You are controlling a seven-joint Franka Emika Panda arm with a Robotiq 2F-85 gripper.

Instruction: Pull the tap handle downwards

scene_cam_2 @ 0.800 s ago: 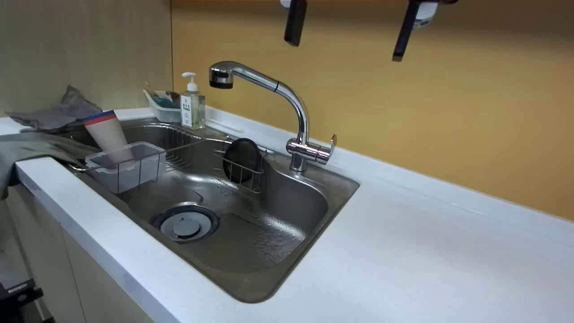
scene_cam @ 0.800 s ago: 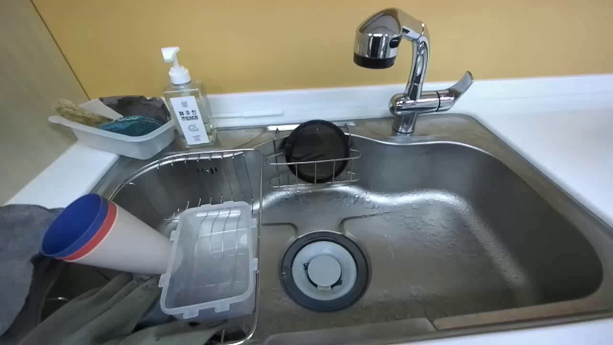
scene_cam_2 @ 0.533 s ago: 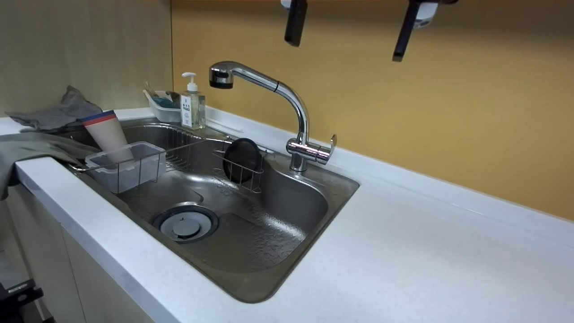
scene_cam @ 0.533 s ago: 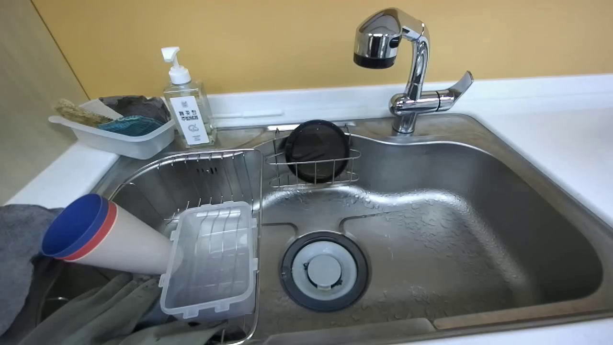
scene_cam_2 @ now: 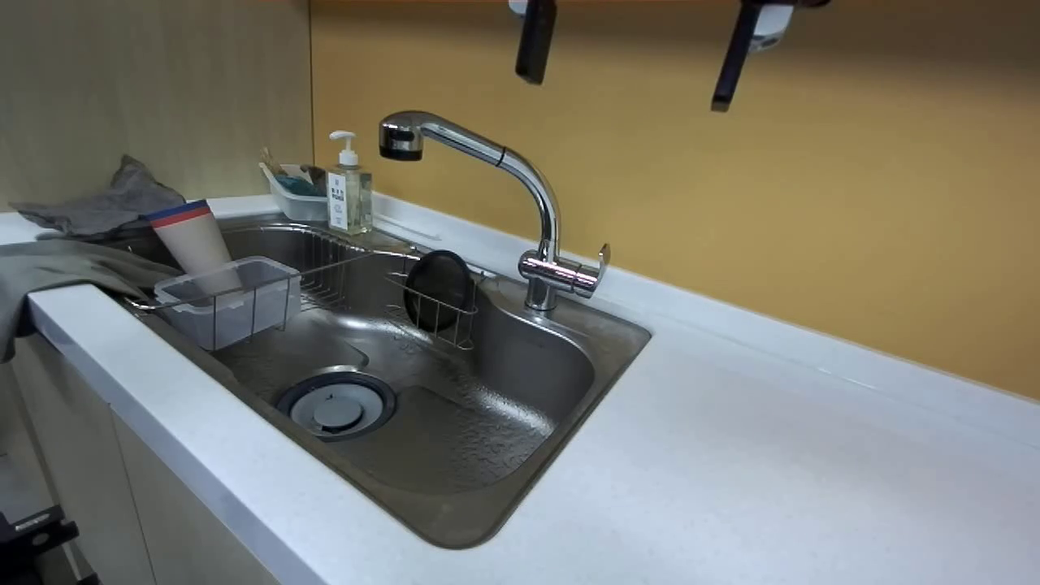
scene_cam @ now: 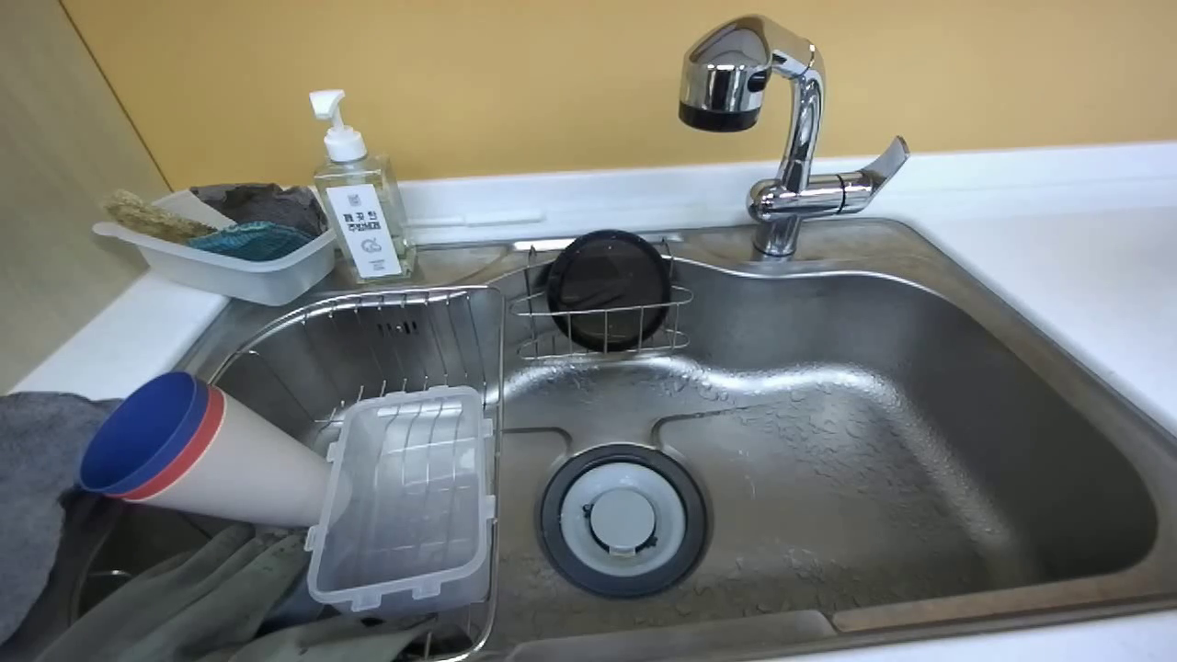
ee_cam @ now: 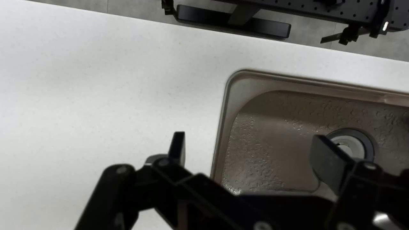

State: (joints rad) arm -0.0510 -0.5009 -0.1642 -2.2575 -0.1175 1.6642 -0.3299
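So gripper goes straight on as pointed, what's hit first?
Probably the flat white countertop or grey steel sink rim ahead of the black fingers; depth in the wrist view is unclear.

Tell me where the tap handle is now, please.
In both exterior views, the tap handle points upward at the image-right end of the faucet, with the spray head to the left and the sink's back rim below.

gripper (scene_cam_2: 625, 93) | top edge of an exterior view | black fingers (scene_cam_2: 536, 42) spread apart, pointing down | wide gap in wrist view too
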